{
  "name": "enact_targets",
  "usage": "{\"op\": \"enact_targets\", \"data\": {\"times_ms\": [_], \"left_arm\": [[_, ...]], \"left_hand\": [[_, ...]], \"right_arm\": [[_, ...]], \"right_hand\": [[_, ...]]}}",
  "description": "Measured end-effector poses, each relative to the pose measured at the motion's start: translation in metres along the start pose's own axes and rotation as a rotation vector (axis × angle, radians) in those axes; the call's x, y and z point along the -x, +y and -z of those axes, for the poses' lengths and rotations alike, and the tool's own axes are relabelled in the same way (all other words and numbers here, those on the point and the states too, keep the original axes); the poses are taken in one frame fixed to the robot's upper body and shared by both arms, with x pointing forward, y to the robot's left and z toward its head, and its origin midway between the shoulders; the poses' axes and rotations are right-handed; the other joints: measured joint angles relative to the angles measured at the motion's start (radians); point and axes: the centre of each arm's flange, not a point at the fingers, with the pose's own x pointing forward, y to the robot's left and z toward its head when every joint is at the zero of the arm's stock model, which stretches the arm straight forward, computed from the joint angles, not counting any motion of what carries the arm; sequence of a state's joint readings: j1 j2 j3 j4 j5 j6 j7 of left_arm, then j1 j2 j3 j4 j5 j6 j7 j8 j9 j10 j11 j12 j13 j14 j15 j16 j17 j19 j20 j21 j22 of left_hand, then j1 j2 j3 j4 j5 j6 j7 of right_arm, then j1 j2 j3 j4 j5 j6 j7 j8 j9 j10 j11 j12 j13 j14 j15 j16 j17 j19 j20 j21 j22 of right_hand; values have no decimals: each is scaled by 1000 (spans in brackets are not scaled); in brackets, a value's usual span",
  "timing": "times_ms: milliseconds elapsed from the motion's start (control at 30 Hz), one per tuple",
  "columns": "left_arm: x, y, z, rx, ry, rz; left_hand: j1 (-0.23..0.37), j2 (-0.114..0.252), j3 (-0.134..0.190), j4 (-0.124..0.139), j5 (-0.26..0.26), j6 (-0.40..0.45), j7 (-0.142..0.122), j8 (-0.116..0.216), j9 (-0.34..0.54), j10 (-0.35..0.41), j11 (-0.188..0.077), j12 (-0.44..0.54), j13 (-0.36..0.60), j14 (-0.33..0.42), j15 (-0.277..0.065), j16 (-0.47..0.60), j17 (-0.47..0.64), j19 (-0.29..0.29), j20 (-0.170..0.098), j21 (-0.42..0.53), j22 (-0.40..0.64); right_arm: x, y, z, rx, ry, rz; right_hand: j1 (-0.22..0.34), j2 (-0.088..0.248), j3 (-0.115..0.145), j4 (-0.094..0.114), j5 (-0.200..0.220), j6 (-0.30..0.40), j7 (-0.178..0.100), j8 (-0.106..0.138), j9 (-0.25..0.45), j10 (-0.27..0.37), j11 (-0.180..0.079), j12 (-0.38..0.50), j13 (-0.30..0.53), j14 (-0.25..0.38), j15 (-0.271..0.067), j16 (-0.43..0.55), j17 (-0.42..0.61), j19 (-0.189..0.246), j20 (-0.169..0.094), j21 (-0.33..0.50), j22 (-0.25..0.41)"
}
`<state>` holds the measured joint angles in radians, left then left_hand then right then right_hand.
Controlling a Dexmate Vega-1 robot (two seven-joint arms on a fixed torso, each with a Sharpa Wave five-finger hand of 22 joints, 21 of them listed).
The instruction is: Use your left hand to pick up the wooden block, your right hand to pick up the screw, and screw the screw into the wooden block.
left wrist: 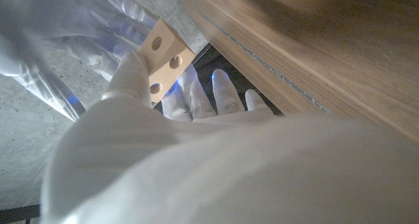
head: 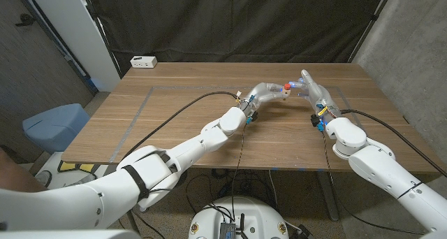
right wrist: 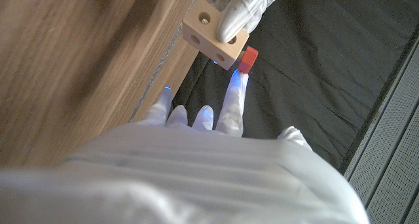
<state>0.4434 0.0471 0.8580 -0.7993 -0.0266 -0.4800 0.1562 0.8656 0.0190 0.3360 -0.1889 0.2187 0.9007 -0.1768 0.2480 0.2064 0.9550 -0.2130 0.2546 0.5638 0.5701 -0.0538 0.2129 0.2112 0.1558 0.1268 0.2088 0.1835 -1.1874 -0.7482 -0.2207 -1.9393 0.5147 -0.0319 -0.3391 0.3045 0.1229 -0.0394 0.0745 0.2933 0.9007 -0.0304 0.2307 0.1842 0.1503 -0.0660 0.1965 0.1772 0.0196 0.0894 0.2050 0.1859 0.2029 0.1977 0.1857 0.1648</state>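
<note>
My left hand (head: 267, 93) holds a pale wooden block (left wrist: 164, 54) with round holes above the table's middle, between its thumb and fingers. The same block (right wrist: 213, 31) appears in the right wrist view, with the left hand's fingers (right wrist: 247, 4) wrapped over it. A red screw (right wrist: 247, 57) sits against one face of the block and also shows as a red spot (head: 287, 89) between the two hands. My right hand (head: 311, 92) reaches toward the block. One of its fingertips (right wrist: 236, 93) touches the screw, while its thumb stands apart. I cannot make out a pinch on the screw.
A white power strip (head: 144, 61) lies at the wooden table's (head: 181, 120) far left corner. A blue bin (head: 56, 125) stands on the floor to the left. Black cables run along both arms. Dark curtains hang behind the table.
</note>
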Motion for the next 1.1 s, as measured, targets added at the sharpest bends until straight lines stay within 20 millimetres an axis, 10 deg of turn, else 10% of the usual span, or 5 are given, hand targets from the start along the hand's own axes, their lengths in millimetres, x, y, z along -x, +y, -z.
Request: {"op": "enact_targets", "data": {"times_ms": [1100], "left_arm": [[-3,4,1,4,1,2]], "left_hand": [[0,0,3,-3,5,0,0,0,-4,0,0,0,0,0,0,0,0,0,0,0,0]], "right_arm": [[-1,1,5,-4,14,15]], "right_hand": [[11,10,8,-8,0,106,19,16,0,61,-21,0,0,34,-9,0,0,25,-3,0,0]]}}
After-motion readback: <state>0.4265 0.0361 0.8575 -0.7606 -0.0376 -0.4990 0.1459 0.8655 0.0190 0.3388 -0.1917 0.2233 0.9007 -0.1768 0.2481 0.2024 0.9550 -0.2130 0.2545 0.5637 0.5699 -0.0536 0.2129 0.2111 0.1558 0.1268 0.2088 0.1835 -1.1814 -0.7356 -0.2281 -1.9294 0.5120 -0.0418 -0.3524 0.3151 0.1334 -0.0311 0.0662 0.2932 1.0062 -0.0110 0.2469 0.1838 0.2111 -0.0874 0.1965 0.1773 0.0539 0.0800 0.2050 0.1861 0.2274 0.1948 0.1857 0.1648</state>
